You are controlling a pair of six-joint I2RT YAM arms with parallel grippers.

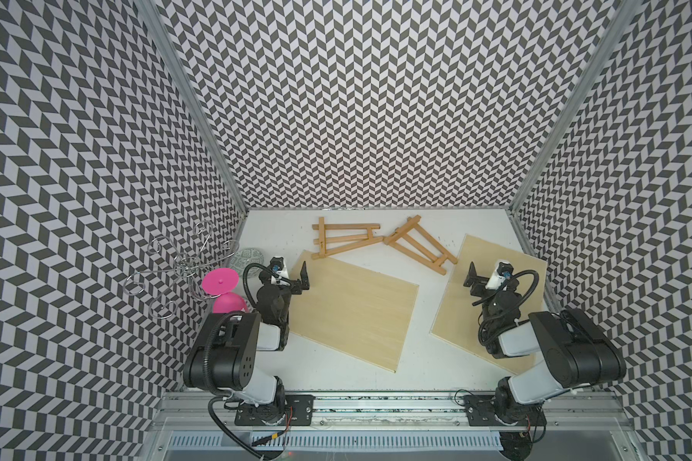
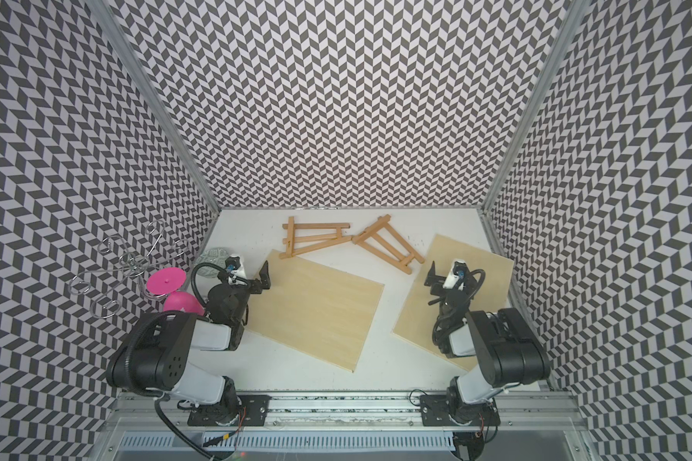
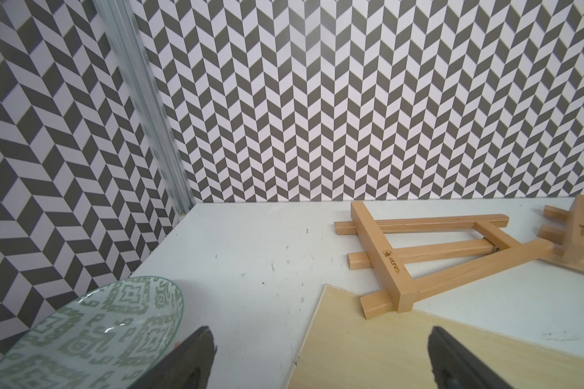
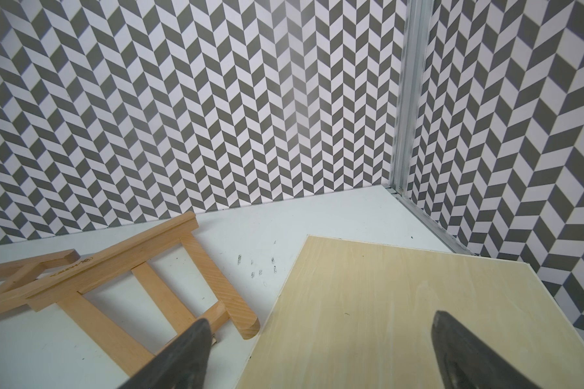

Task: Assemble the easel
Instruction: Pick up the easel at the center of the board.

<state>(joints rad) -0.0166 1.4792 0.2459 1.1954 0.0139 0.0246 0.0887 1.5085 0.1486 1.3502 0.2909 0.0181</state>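
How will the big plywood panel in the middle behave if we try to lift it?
Probably light and fairly stiff, maybe some flex: the panel looks thin and wide. Likely hard to pinch, since it lies flat on the table. One leg of an easel frame seems to overlap its far corner, so lifting may drag it.

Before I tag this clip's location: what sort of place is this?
Probably a robot test cell: left arm and right arm on a rail, patterned walls around the table.

Left claw (image 1: 299, 281) spread wide, right claw (image 1: 472, 281) spread wide, both empty
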